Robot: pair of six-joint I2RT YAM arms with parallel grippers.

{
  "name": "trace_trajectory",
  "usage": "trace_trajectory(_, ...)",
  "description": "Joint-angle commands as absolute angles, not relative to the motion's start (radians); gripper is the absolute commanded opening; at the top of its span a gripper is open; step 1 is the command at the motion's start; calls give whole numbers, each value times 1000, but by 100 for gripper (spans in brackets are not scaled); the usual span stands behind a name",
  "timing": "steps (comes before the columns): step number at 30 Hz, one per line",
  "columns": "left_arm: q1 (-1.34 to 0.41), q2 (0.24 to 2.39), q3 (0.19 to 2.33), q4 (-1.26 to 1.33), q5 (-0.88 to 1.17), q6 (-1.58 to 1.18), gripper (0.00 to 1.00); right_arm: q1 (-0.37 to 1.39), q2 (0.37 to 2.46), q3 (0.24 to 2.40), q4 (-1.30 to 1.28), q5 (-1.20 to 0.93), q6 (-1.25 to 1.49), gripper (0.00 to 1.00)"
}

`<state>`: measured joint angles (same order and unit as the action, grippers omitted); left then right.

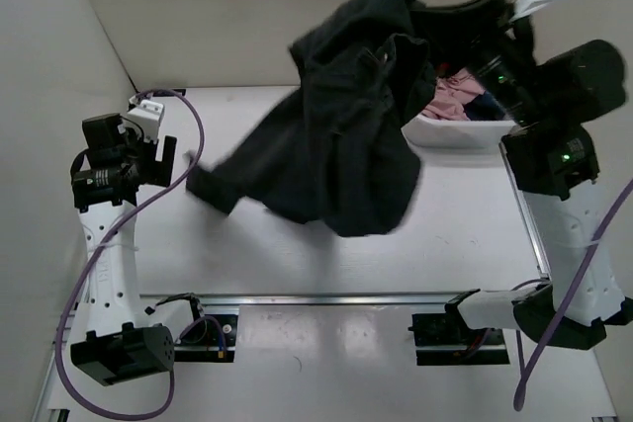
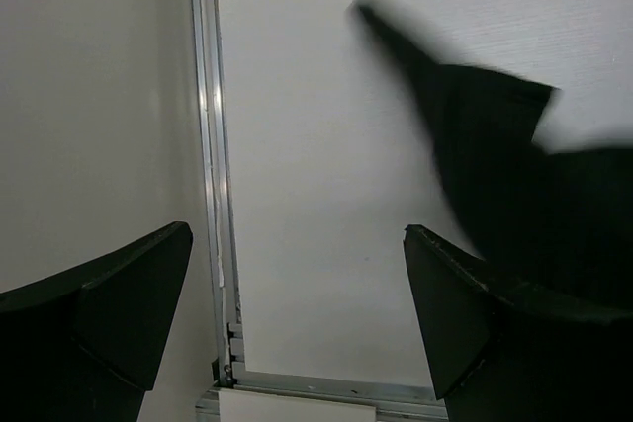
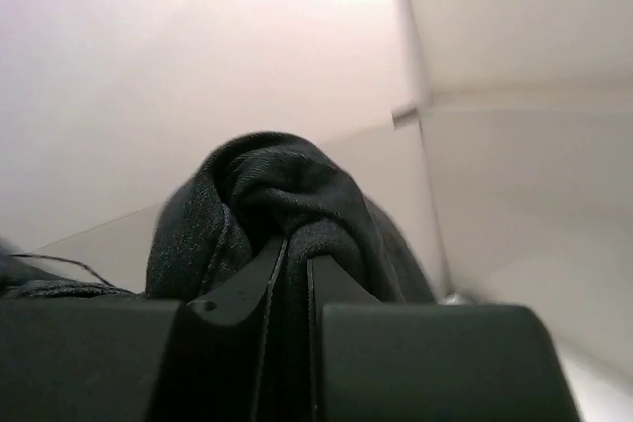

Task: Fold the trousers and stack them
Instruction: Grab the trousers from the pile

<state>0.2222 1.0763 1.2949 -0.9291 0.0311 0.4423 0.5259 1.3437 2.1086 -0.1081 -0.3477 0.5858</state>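
Observation:
The black trousers (image 1: 346,145) hang bunched in the air over the back of the table, and their lower end swings in the air at the left. My right gripper (image 1: 440,19) holds them from the side at the back right. In the right wrist view the jaws (image 3: 295,244) are shut on a fold of the dark fabric (image 3: 267,185), which bulges above the fingertips. My left gripper (image 1: 163,158) stands open at the table's left side, apart from the cloth. The left wrist view shows nothing between its fingers (image 2: 297,234), and a blurred end of the trousers (image 2: 534,175) lies ahead to the right.
A white bin (image 1: 450,132) holding a pink garment (image 1: 450,98) sits at the back right, partly behind the hanging cloth. A metal rail (image 1: 346,296) runs along the table's near edge, and another rail (image 2: 210,145) along its left edge. Walls close in at left and back.

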Motion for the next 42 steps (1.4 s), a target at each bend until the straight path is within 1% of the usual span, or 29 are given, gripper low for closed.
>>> trace_trajectory(1,219,1052,1359,-927,8,422,100,543,1373,1893,-148,-273,730,0)
trace_trajectory(4,219,1043,1359,-927,8,466,100,572,1373,1761,-332,-143,701,0)
trace_trajectory(5,219,1043,1359,-927,8,497,100,563,1373,1652,-350,-143,721,0)
trace_trajectory(7,219,1043,1335,-936,8,537,100,504,1348,1525,-362,-123,735,0)
trace_trajectory(8,219,1043,1322,-952,8,585,100,468,1324,1399,-362,-123,744,1)
trace_trajectory(9,219,1043,1286,-963,-1,610,100,427,1324,1344,-362,-135,744,7)
trace_trajectory(10,219,1043,1255,-963,-12,633,100,326,1312,1294,-376,-144,744,37)
trace_trajectory(11,219,1043,1215,-963,-27,688,100,272,1325,1252,-376,-173,729,63)
trace_trajectory(12,219,1043,1122,-963,-55,718,100,185,1345,1226,-393,-201,668,80)
trace_trajectory(13,219,1031,1076,-963,-67,747,100,158,1408,1244,-482,-240,605,99)
trace_trajectory(15,219,1013,984,-963,-127,825,100,156,1469,1336,-643,-184,432,99)
trace_trajectory(16,219,984,891,-944,-164,848,100,169,1482,1379,-728,-160,396,99)
trace_trajectory(17,219,964,841,-922,-205,873,100,182,1458,1370,-729,-128,378,99)
trace_trajectory(18,219,941,789,-872,-291,923,100,202,1428,1341,-729,-127,377,99)
trace_trajectory(19,219,899,691,-850,-331,945,100,212,1358,1303,-710,-127,390,99)
trace_trajectory(20,219,887,651,-836,-366,954,100,236,1326,1222,-677,-136,406,99)
trace_trajectory(22,242,887,592,-836,-431,907,100,284,1244,1145,-632,-161,466,99)
trace_trajectory(23,242,902,556,-827,-443,873,100,319,1224,1112,-580,-161,489,99)
trace_trajectory(24,259,911,545,-827,-452,838,100,412,1212,1086,-560,-152,512,99)
trace_trajectory(25,281,922,535,-827,-462,766,100,464,1212,1057,-543,-134,555,99)
trace_trajectory(26,281,943,520,-818,-478,732,100,559,1221,1057,-543,-85,577,99)
trace_trajectory(28,329,953,511,-818,-479,663,100,638,1279,1095,-584,-8,648,99)
trace_trajectory(30,379,953,474,-766,-479,663,100,721,1330,1106,-611,63,681,99)
trace_trajectory(32,425,953,425,-726,-479,678,100,736,1351,1106,-636,185,727,99)
trace_trajectory(35,455,965,382,-651,-489,687,100,727,1402,1106,-658,264,750,99)
trace_trajectory(38,489,1008,370,-627,-473,687,100,704,1501,1106,-632,253,736,99)
trace_trajectory(39,489,1029,380,-627,-459,687,100,704,1523,1106,-585,221,721,99)
trace_trajectory(41,500,1048,391,-618,-459,687,100,671,1589,1130,-554,135,709,91)
trace_trajectory(42,509,1048,391,-608,-459,687,100,660,1607,1146,-554,80,698,84)
